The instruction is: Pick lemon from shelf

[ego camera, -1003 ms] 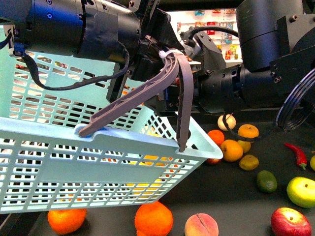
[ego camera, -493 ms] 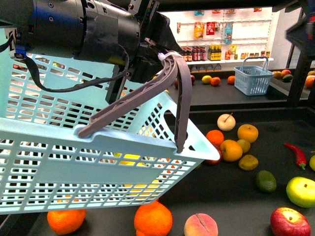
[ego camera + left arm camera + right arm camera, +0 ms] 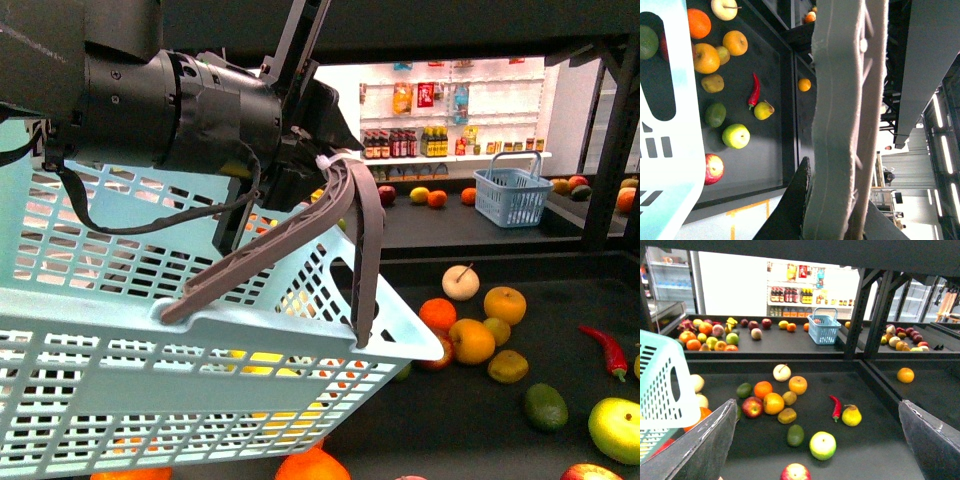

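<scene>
Lying on the shelf [image 3: 880,435] among oranges [image 3: 762,389], a small yellow fruit may be the lemon [image 3: 789,398], though I cannot be sure. The right hand [image 3: 817,405] hangs above the deck, fingers spread wide, holding nothing. The left hand [image 3: 328,168] is clamped on the grey handle [image 3: 362,250] of a pale blue basket [image 3: 200,400], which tilts over the shelf's left part.

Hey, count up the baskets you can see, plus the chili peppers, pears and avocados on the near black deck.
Baskets: 2 (pale blue basket, blue basket)
Chili pepper: 1
Pear: 1
Avocado: 3
Total: 7
</scene>
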You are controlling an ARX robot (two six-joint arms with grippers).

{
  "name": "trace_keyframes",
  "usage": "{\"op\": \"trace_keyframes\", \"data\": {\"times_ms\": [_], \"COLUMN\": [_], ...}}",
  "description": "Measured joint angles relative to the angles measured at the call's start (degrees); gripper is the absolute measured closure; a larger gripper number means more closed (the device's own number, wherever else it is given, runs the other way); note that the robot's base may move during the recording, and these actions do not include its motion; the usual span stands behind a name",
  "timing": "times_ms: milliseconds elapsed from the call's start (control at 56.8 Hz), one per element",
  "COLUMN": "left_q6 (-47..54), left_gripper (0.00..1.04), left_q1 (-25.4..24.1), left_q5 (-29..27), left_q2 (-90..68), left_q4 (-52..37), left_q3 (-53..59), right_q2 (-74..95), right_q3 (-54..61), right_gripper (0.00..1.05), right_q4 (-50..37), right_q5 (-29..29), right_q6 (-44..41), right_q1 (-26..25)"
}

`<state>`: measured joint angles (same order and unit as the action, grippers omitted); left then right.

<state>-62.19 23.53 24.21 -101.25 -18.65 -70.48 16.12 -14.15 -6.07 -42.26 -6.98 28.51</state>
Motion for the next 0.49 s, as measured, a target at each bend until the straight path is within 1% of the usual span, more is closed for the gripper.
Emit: {"op": "trace_keyframes", "data": {"times_ms": [18,53,88,123,141,176,246,334,405,493], "left_q6": [0.0,0.0,0.0,0.0,0.0,-0.1,-0.2,-0.2,-0.1,-0.2], "left_gripper": [0.96,0.96,0.96,0.96,0.96,0.96,0.96,0.96,0.96,0.96], "left_q1": [0.0,0.1,0.2,0.3,0.3,0.3,0.3,0.2,0.2,0.2], "left_q5": [0.0,0.2,0.4,0.5,0.5,0.4,0.4,0.2,0.2,0.2], "left_q2": [0.0,0.0,0.0,0.0,0.0,0.0,0.0,0.0,0.0,0.0], "left_q4": [0.0,0.0,0.0,0.0,0.0,0.0,0.0,0.0,0.0,0.0], "left_q3": [0.0,0.0,0.0,0.0,0.0,0.0,0.0,0.0,0.0,0.0], "right_q2": [-0.1,-0.1,-0.7,-1.8,-2.2,-3.5,-5.9,-9.7,-11.1,-12.2], "right_q3": [0.5,1.2,1.7,3.0,3.4,5.2,7.7,10.2,11.3,11.8], "right_gripper": [0.07,0.08,0.12,0.18,0.2,0.27,0.37,0.53,0.63,0.79], "right_q4": [-0.5,-1.0,0.4,2.3,2.4,2.9,3.2,3.9,4.5,5.0], "right_q5": [-1.2,-1.9,1.9,7.3,8.6,13.6,18.6,24.8,27.5,30.1], "right_q6": [0.1,0.5,1.8,3.1,3.3,4.4,5.0,5.8,6.0,6.2], "right_q1": [1.4,2.8,2.7,1.4,1.0,-0.9,-3.8,-9.4,-12.6,-15.8]}}
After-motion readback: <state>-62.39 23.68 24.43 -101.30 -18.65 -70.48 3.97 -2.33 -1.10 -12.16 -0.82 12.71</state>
